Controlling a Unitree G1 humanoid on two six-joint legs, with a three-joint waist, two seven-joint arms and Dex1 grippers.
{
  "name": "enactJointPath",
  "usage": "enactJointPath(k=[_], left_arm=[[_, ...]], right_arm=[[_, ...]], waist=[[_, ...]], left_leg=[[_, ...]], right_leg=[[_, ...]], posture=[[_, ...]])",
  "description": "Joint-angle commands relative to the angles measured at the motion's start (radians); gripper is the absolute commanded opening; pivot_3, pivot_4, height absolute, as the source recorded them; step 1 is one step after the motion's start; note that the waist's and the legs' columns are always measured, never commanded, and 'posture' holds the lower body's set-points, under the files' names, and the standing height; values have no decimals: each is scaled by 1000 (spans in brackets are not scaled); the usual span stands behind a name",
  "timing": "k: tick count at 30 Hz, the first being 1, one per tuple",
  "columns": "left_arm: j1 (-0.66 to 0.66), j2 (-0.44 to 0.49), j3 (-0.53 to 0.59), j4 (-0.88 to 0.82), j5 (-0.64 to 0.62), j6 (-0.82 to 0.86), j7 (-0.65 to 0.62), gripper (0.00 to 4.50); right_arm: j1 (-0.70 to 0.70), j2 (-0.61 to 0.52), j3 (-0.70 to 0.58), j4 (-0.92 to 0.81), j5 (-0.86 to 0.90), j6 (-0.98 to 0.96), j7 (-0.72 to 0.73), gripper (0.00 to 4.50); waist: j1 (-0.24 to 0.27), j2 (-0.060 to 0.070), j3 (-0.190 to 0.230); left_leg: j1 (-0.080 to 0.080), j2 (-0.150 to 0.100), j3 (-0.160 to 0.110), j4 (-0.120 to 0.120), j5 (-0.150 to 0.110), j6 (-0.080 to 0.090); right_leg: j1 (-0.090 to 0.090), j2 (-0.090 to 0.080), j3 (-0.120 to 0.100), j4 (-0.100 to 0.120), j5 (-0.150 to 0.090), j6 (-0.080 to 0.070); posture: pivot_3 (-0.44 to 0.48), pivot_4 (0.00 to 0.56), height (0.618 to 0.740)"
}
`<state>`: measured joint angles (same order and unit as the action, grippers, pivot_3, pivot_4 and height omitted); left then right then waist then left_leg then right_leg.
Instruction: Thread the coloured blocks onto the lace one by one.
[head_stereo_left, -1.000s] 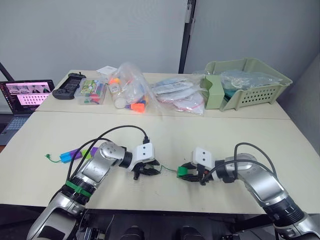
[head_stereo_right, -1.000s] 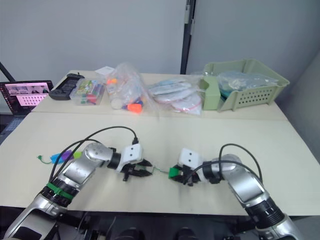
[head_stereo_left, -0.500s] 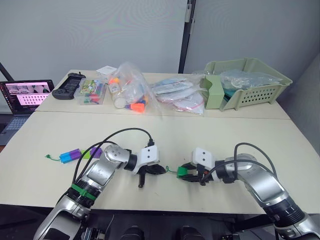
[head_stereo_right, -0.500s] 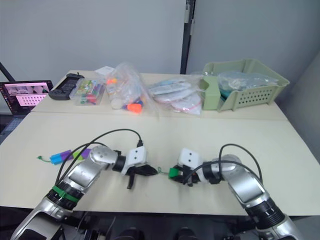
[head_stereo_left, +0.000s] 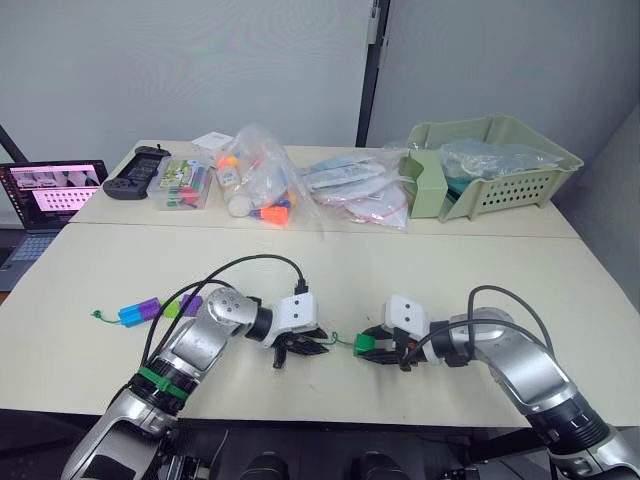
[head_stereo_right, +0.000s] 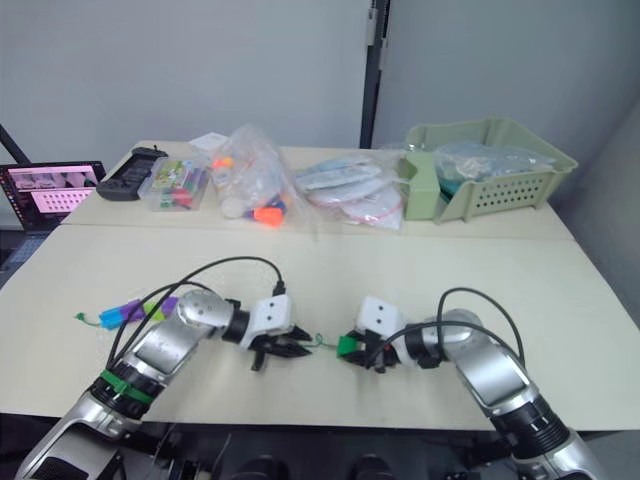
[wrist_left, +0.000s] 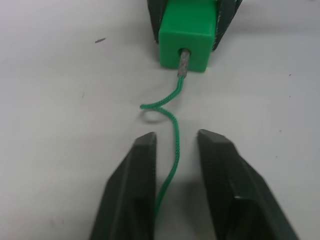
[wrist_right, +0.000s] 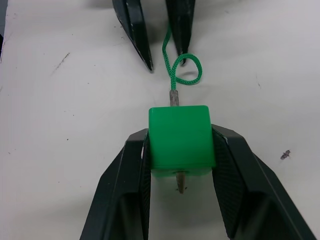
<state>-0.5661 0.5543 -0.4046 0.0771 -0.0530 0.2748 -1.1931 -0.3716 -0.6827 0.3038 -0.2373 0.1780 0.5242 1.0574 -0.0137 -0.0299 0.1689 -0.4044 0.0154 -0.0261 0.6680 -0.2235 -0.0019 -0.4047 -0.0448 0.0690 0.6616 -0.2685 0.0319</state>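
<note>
Right wrist view shows the green block (wrist_right: 181, 139) clamped in the right gripper (wrist_right: 180, 150) low over the desk (wrist_right: 60, 130), with the stiff tip of the lace (wrist_right: 176, 75) now poking out of its near face, so the needle is through. Over the last second the left gripper (wrist_left: 175, 150) has swung in toward the block and let go: its jaws stand apart with the cord lying slack and looped between them. That likely sets up a regrasp to pull the lace through. Four earlier blocks (head_stereo_left: 158, 309) sit strung near the far-left end.
</note>
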Motion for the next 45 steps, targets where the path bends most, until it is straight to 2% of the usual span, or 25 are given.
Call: enactJointPath(k=[1,6,19,26,34,45], left_arm=[[-35,5,40,-14,-17,10,-1,2174],[-40,-23,55,-11,-28,-28,12,2174],[-42,-56,4,14,2,-91,-16,2174],[-45,-68,1,27,6,-97,-19,46],[-45,-74,-6,19,8,-88,-33,0],[-82,-180,-61,63,49,-83,3,0]], right_arm=[[4,-6,2,-11,-1,1,1,1163],[4,-5,2,-9,-3,0,-1,1163],[6,-5,-3,-19,1,10,-9,1163],[7,-7,-4,-22,3,13,-16,1163],[10,-8,-6,-24,4,15,-19,1163],[10,-7,-3,-30,4,20,-23,1163]], waist=[[0,0,0],[0,0,0],[-1,0,0],[-1,0,0],[-1,0,0],[0,0,0]], left_leg=[[0,0,0,0,0,0],[0,0,0,0,0,0],[0,0,0,0,0,0],[0,0,0,0,0,0],[0,0,0,0,0,0],[0,0,0,0,0,0]], right_leg=[[0,0,0,0,0,0],[0,0,0,0,0,0],[0,0,0,0,0,0],[0,0,0,0,0,0],[0,0,0,0,0,0],[0,0,0,0,0,0]], posture=[[0,150,740],[0,150,740],[0,150,740],[0,150,740],[0,150,740],[0,150,740]])
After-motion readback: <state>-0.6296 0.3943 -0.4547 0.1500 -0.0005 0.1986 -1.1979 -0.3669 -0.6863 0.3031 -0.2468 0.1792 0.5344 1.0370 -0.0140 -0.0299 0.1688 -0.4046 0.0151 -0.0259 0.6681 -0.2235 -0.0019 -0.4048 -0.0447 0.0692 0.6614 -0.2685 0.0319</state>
